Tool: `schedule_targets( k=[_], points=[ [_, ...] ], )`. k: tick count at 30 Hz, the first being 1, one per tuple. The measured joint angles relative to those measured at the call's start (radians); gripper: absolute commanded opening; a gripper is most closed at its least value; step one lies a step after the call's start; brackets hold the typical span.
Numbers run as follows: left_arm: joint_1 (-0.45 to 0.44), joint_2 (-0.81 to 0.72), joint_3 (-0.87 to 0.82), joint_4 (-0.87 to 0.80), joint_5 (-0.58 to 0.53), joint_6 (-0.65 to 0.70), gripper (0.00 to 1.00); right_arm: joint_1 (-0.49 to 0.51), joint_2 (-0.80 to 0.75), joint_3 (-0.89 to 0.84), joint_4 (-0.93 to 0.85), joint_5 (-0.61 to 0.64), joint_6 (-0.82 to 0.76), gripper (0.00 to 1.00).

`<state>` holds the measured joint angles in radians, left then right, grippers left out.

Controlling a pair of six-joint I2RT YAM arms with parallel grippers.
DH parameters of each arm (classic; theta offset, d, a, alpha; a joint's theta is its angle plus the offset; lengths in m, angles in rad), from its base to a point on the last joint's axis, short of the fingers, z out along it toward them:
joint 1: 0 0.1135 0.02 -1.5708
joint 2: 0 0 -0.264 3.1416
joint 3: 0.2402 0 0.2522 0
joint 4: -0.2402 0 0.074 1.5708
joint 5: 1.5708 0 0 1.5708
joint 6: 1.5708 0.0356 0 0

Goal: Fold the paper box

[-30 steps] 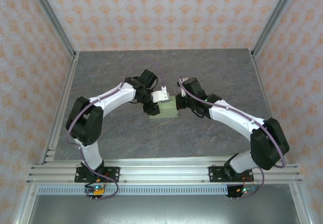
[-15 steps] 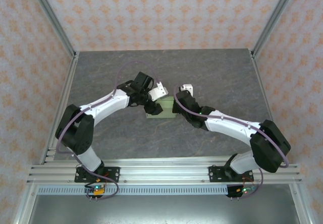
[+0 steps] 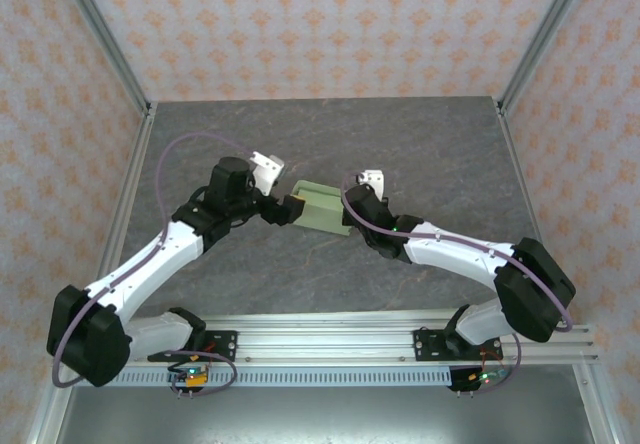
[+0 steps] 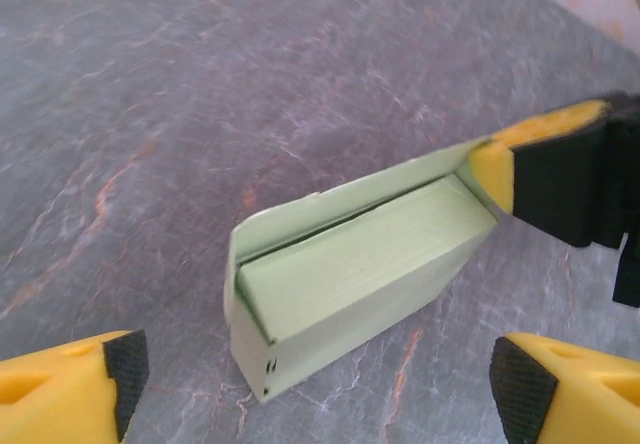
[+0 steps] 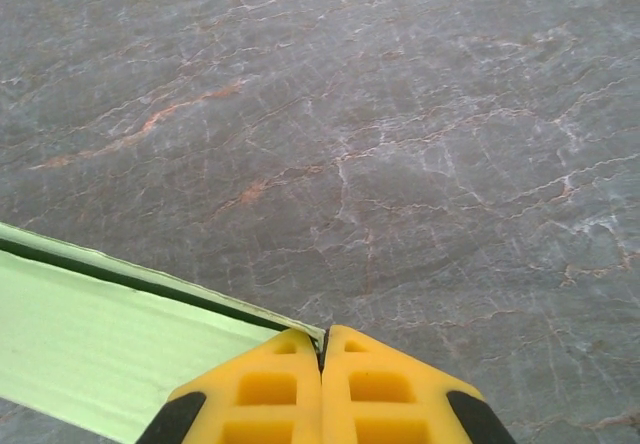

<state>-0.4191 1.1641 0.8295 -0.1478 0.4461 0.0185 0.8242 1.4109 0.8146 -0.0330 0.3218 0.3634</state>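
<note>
The pale green paper box sits near the middle of the gray stone-look table, between the two arms. The left gripper is spread wide just beside the box's left end, and its yellow fingers stand apart from the card on both sides. The right gripper is pressed together at the box's right end. It seems to be pinching the tip of the thin back wall, but the corner is partly hidden. That wall's edge stands a little higher than the flat green part. Bare table lies all around the box.
</note>
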Motion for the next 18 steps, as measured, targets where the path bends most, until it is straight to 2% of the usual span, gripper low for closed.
schedule_targets(
  k=[4,11,13,15,18],
  points=[
    [0.009,0.005,-0.013,0.013,-0.012,-0.081,0.68,0.0,0.0,0.0,0.0,0.014,-0.001,0.0],
    [0.008,0.181,0.066,-0.008,-0.022,-0.127,0.54,0.0,0.0,0.0,0.0,0.026,-0.035,0.0],
    [0.008,0.235,0.103,-0.021,-0.036,-0.126,0.56,0.0,0.0,0.0,0.0,0.027,-0.051,0.0],
    [0.008,0.259,0.122,-0.026,-0.056,-0.12,0.65,0.0,0.0,0.0,0.0,0.031,-0.066,0.0],
    [0.014,0.264,0.139,-0.026,-0.085,-0.118,0.68,0.0,0.0,0.0,0.0,0.043,-0.09,0.0]
  ],
)
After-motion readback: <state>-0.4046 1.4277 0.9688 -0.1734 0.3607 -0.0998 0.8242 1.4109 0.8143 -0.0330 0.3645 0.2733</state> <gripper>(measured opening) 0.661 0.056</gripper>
